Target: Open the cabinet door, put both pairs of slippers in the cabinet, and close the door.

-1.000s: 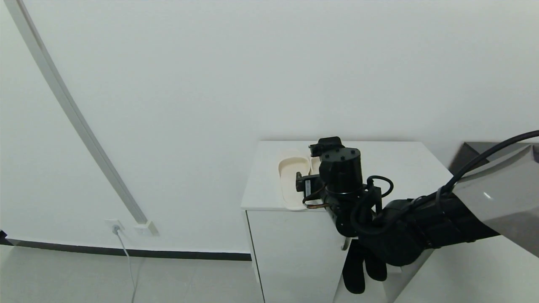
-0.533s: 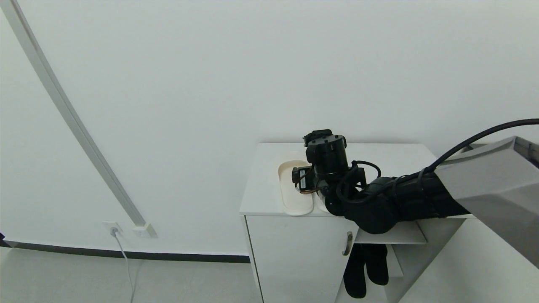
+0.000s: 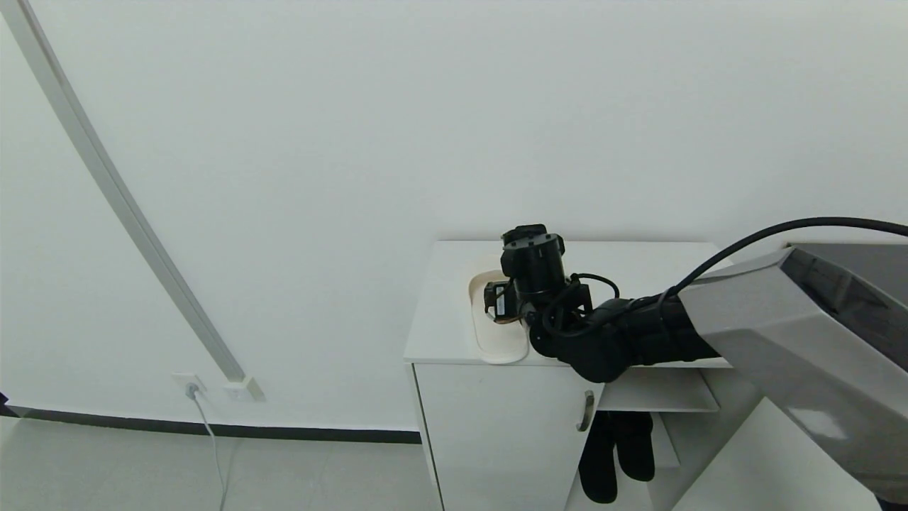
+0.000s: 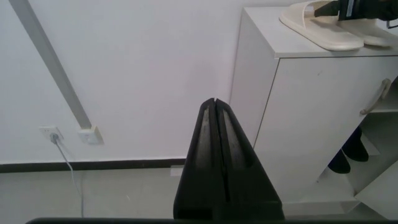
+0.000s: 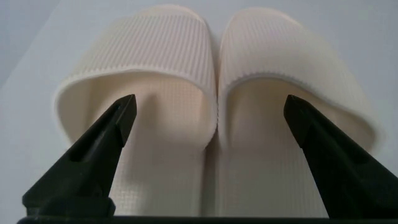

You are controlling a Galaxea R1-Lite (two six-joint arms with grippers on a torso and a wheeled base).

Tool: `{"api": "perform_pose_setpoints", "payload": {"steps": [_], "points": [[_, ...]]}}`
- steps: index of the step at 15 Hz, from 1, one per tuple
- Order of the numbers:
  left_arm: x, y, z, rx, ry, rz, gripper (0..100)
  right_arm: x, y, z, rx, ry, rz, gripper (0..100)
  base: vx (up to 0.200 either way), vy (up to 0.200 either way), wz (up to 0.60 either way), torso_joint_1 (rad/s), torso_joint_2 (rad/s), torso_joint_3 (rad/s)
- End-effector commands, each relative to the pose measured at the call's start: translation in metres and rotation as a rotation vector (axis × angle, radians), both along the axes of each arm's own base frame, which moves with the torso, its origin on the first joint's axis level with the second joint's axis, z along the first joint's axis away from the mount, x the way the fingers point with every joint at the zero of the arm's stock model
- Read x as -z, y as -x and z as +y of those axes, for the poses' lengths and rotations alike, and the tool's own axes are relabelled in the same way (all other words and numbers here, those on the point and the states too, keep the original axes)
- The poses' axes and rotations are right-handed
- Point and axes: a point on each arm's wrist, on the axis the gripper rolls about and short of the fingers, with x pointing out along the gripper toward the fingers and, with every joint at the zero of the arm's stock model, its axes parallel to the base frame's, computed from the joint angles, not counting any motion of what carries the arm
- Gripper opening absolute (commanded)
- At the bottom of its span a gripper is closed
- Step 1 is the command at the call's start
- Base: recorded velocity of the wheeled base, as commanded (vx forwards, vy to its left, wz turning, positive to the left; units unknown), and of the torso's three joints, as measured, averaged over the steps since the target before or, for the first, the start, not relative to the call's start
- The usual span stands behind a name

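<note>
Step in hand: judged as picking up the second pair. The cabinet door (image 3: 773,468) stands open at lower right of the head view, and the black slippers (image 3: 613,454) sit inside, bottom centre-right.
Cream slippers (image 3: 496,333): side by side on the cabinet (image 3: 489,426) top, frame centre.
Right gripper (image 5: 210,106): over the pair, fingers apart, one over each slipper.
Left gripper (image 4: 214,106): fingers together, holding nothing.
Next move: probably lower and close, pinching both slippers together so neither drops.
</note>
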Motion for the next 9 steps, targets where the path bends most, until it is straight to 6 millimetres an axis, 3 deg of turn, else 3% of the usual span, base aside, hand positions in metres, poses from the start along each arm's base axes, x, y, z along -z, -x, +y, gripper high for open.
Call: {"api": "perform_pose_setpoints", "payload": {"steps": [1, 9], "points": [[0.0, 0.0, 0.0, 0.001, 0.0, 0.001, 0, 0.011, -0.007, 0.003, 0.003, 0.007, 0.009, 100, 0.0, 0.0, 0.0, 0.0, 0.0, 0.0], [0.0, 0.0, 0.0, -0.001, 0.0, 0.001, 0, 0.02, -0.037, 0.008, 0.033, -0.016, -0.04, 100, 0.0, 0.0, 0.0, 0.0, 0.0, 0.0]]}}
